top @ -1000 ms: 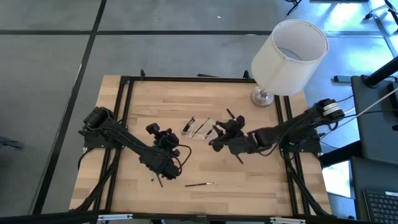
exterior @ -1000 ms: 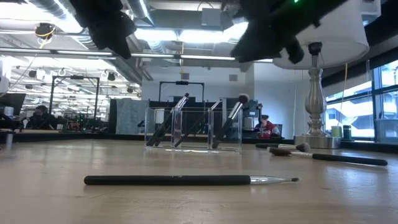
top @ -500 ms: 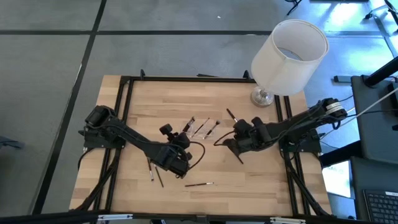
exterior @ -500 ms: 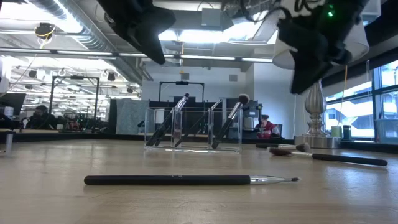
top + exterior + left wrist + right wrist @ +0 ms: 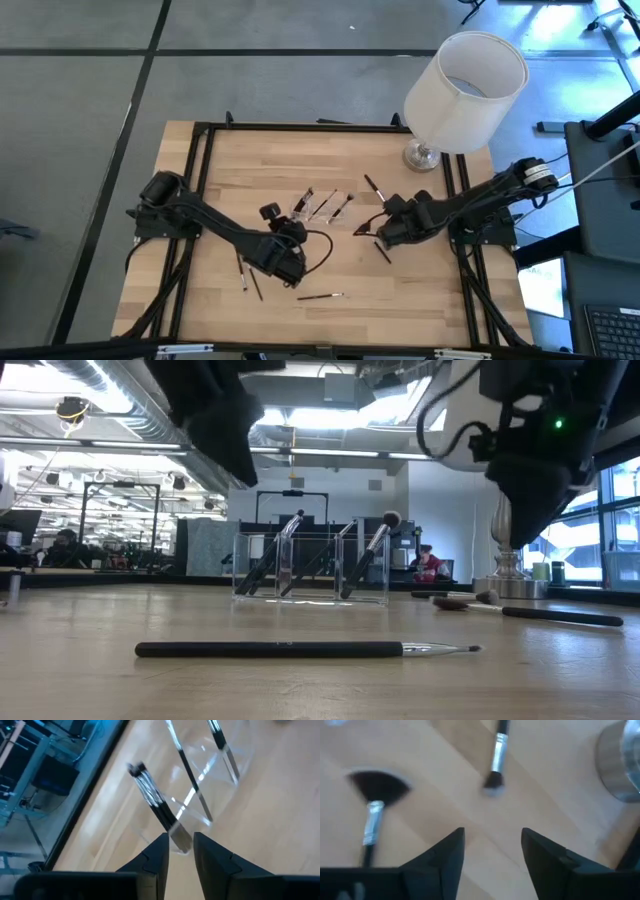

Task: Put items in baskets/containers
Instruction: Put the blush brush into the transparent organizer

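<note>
While both arms hung over the wooden table (image 5: pixel 220 160), the scene stood as follows, every place told from the clear tray.

Clear tray: it (image 5: pixel 322 207) stood upright near the table's middle, its compartments side by side (image 5: pixel 311 566).

Brushes in the tray: three dark-handled brushes (image 5: pixel 318 560) leaned inside it, heads up and tilted the same way; the one (image 5: pixel 372 550) at the lamp end carried a rounded fluffy head.

Left gripper: it (image 5: pixel 283 238) hovered just beside the tray's near edge, fingers (image 5: pixel 150 862) apart by a narrow gap and clamped on nothing; the left wrist view looked past them onto the tray (image 5: pixel 200 790) and a silver-collared brush (image 5: pixel 155 802) inside it.

Right gripper: it (image 5: pixel 385 222) hung near the tray on the lamp side, fingers (image 5: pixel 445 860) spread wide and empty above bare wood.

Fan-headed brush: it (image 5: pixel 372 815) lay flat on the table just beside the right gripper, nearer the tray than the gripper's tips.

Round-tipped brush: it (image 5: pixel 496 757) lay flat between the tray and the lamp base, showing as a short dark stick (image 5: pixel 373 186) from above.

Long thin brush: it (image 5: pixel 300 649) lay alone well in front of the tray, pale tip toward the lamp side (image 5: pixel 320 296).

Two more brushes: they (image 5: pixel 248 277) lay close together in front of the tray, past the left gripper and off toward the left arm's side.

Lamp: its white shade (image 5: pixel 465 90) and silver base (image 5: pixel 423 155) stood well apart from the tray at the far right corner.
</note>
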